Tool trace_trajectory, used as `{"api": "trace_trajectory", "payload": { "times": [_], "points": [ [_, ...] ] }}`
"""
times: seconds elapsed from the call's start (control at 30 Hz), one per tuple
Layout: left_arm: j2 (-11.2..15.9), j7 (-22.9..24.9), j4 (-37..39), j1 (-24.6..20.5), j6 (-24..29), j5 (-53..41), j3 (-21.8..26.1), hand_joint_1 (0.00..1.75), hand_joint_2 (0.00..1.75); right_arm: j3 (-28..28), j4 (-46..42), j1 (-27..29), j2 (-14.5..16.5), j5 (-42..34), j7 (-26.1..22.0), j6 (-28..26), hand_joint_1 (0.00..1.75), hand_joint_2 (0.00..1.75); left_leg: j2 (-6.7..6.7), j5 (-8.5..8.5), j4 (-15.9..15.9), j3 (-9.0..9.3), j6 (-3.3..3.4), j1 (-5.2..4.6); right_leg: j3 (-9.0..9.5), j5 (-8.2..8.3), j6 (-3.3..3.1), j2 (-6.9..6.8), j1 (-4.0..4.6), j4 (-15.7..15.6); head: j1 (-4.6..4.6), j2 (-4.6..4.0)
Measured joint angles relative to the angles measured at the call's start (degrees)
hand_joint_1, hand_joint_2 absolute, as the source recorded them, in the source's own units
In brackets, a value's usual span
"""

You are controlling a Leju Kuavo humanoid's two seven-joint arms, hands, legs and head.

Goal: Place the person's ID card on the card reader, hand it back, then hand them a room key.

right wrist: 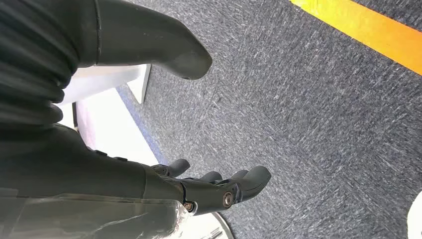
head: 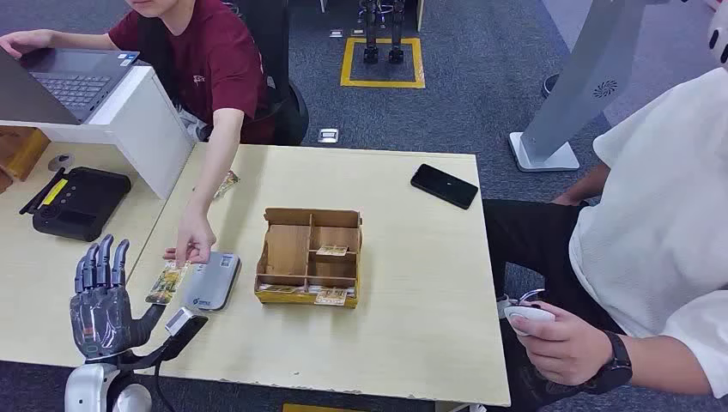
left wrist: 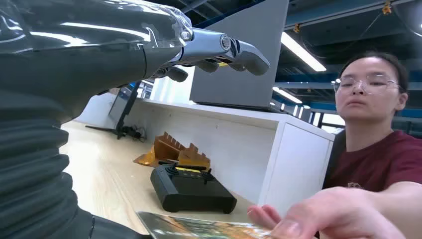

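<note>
Left hand [head: 101, 300] hovers over the pale wooden table's [head: 412, 343] near left corner, fingers spread wide, holding nothing. A person's hand [head: 194, 241] pinches the yellowish patterned ID card [head: 166, 282] just beside the flat grey card reader [head: 211, 280]. Right hand [right wrist: 199, 186] hangs loosely open above grey carpet [right wrist: 308, 109].

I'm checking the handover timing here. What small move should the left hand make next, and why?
Probably ease the left hand forward toward the ID card and close on it. That hand is open and raised just short of the card, which the person's hand holds out beside the card reader; nothing is gripped yet.
</note>
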Motion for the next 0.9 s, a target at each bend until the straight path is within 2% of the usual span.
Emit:
{"api": "trace_trajectory", "payload": {
  "times": [0.07,0.1,0.13,0.17,0.27,0.3,0.67,0.9],
  "points": [
    [-0.10,-0.24,0.21,-0.13,0.00,0.28,0.34,0.69,1.75,0.00,0.00,-0.01,0.00,0.04,0.00,0.00,0.00,1.75,0.00,0.00,0.00,0.00,0.00,0.00,0.00,0.00,0.00,0.00,0.00,0.00,0.00,0.01],
    [-0.19,-0.49,0.41,-0.24,0.00,0.56,0.66,1.04,1.75,0.00,0.00,-0.01,0.00,0.09,0.00,0.00,0.00,1.75,0.00,0.00,0.00,0.00,0.00,0.00,0.00,0.00,0.00,0.00,0.00,0.00,0.00,0.01],
    [-0.28,-0.79,0.58,-0.30,0.00,0.91,0.96,1.30,1.75,0.00,0.00,-0.01,0.00,0.15,0.00,-0.01,0.00,1.75,0.00,0.00,0.00,0.00,0.00,0.00,0.00,0.00,0.00,0.00,0.00,0.00,0.00,0.01],
    [-0.36,-1.13,0.74,-0.32,0.00,1.33,1.21,1.47,1.75,0.00,0.00,-0.01,0.00,0.21,0.00,-0.01,0.00,1.75,0.00,0.00,0.00,0.00,0.00,0.00,-0.01,0.00,0.00,0.00,0.00,0.00,0.00,0.00],
    [-0.60,-2.32,1.10,-0.33,0.00,3.05,1.86,1.70,1.75,0.00,0.00,-0.01,0.00,0.37,0.00,-0.02,0.00,1.75,0.00,0.00,0.00,0.00,0.00,0.00,-0.01,0.00,0.00,0.00,0.00,0.00,0.00,0.00],
    [-0.69,-2.66,1.19,-0.32,0.00,3.71,2.02,1.75,1.75,0.00,0.00,-0.01,0.00,0.46,0.00,-0.02,0.00,1.75,0.00,0.00,0.00,0.00,0.00,0.00,-0.01,0.00,0.00,0.00,0.00,0.00,0.00,0.00],
    [-0.87,-6.14,1.50,-0.16,0.00,11.78,2.20,1.75,1.75,-0.04,0.00,0.00,0.00,0.81,-0.08,-0.07,0.00,1.75,0.00,0.00,0.00,0.00,0.00,0.00,-0.01,0.00,0.00,0.01,0.00,0.00,0.00,0.00],
    [-0.47,-5.46,1.50,0.14,0.00,13.88,1.72,1.75,1.75,-0.39,0.00,0.00,0.01,0.90,-0.34,-0.04,0.00,1.75,0.00,0.00,0.00,0.00,0.00,0.00,-0.01,0.00,0.00,0.00,0.00,0.00,-0.01,0.00]
  ]
}}
